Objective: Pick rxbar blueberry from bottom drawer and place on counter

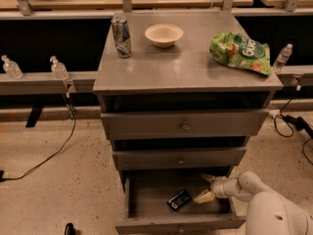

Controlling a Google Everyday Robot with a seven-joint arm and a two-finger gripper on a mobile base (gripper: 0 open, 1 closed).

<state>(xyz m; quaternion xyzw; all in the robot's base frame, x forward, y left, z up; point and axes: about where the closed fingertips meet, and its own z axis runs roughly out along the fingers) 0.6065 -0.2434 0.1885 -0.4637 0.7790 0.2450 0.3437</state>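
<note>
Inside the pulled-out bottom drawer (161, 224), the gripper (200, 188) hangs with its fingers spread apart, just beside the rxbar blueberry (179, 199) lying flat on the drawer floor.

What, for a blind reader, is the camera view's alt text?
An open two-finger gripper reaches into the pulled-out grey wooden bottom drawer, beside a small dark flat snack bar. The grey counter holds a metal can, cream bowl and green chip bag.
</note>
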